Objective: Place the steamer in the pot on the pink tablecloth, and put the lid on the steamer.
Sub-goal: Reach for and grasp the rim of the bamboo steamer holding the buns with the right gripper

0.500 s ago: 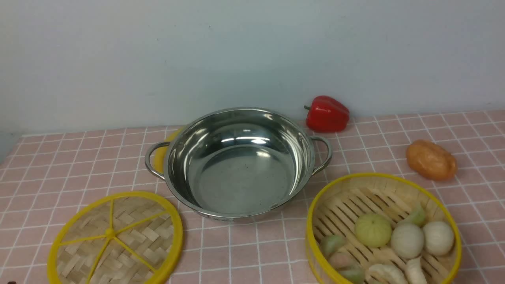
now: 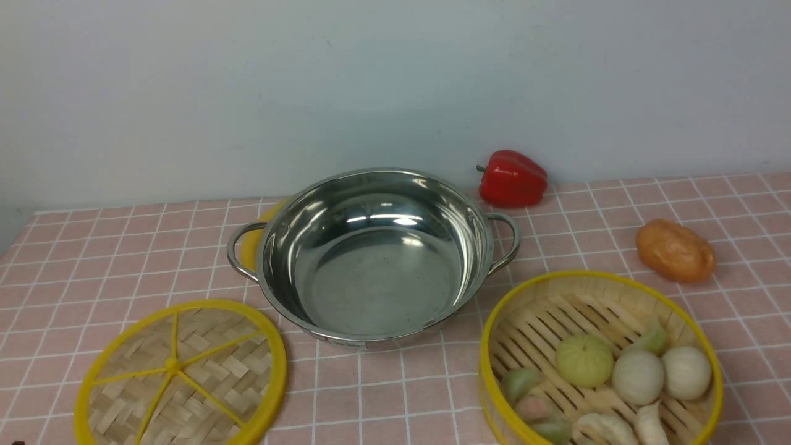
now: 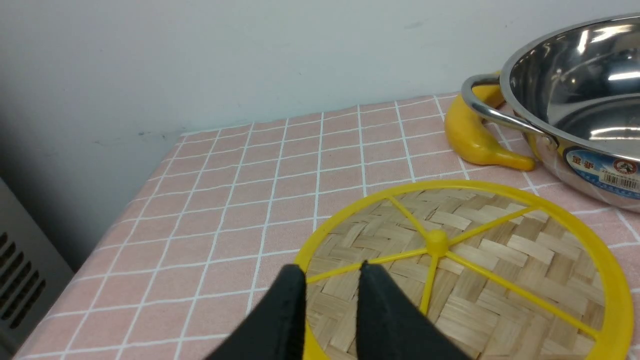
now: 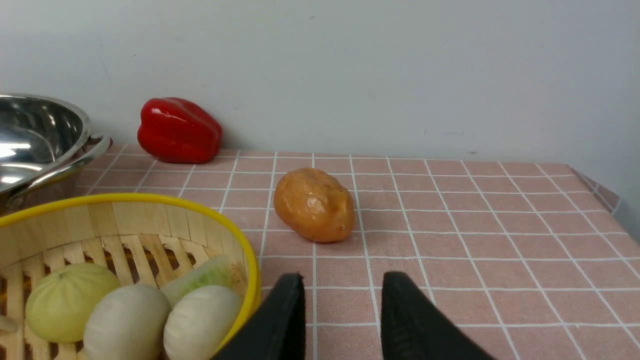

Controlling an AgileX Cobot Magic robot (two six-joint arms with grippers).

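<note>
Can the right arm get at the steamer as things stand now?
Probably yes: the right gripper, jaws open, hangs just beside the rim of the steamer, and nothing lies between them.

Finding: one printed item. A blue label (image 3: 600, 167) is stuck on the outer wall of the pot (image 3: 575, 95), on its near-left side, just beside the left handle's mount. It carries white Chinese characters (image 3: 583, 162), too blurred to read with confidence. Next to them is a round red-and-white emblem (image 3: 622, 165). A white barcode (image 3: 624, 182) follows, with a row of digits above the bars, too small to make out.
</note>
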